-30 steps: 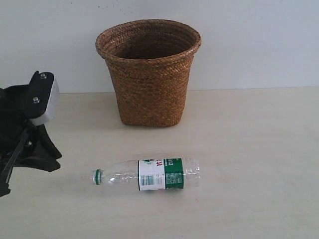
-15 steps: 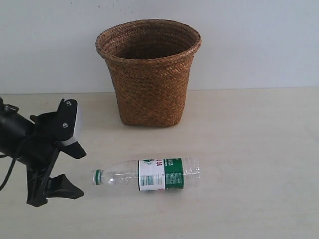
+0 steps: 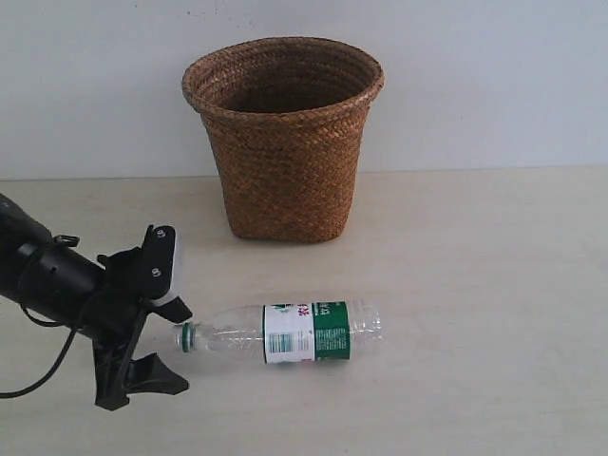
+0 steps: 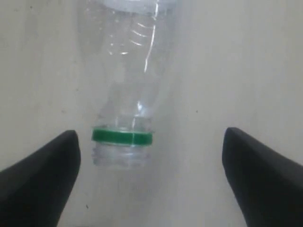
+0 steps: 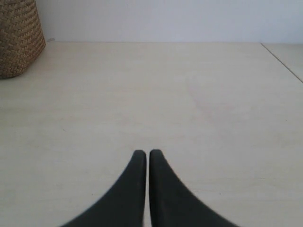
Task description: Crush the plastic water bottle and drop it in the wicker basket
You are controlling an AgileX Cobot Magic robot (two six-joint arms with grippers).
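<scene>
The plastic water bottle (image 3: 285,332) lies on its side on the table in front of the wicker basket (image 3: 285,142), its green-ringed neck (image 3: 184,336) pointing left. My left gripper (image 3: 183,350) is open, low over the table, and its two black fingers straddle the neck end without touching it. In the left wrist view the bottle (image 4: 128,71) runs away from the left gripper (image 4: 150,135), nearer to one finger (image 4: 42,179) than to the other. The right gripper (image 5: 144,153) is shut on nothing above bare table. It is out of the exterior view.
The basket stands upright near the back wall, and its side shows in the right wrist view (image 5: 19,38). A seam or table edge (image 5: 284,61) runs at the far right of that view. A black cable trails from the left arm (image 3: 47,280).
The left arm has swung right and downward from the left edge towards the bottle. Its open fingers now sit on either side of the neck. The bottle and basket have not moved.
</scene>
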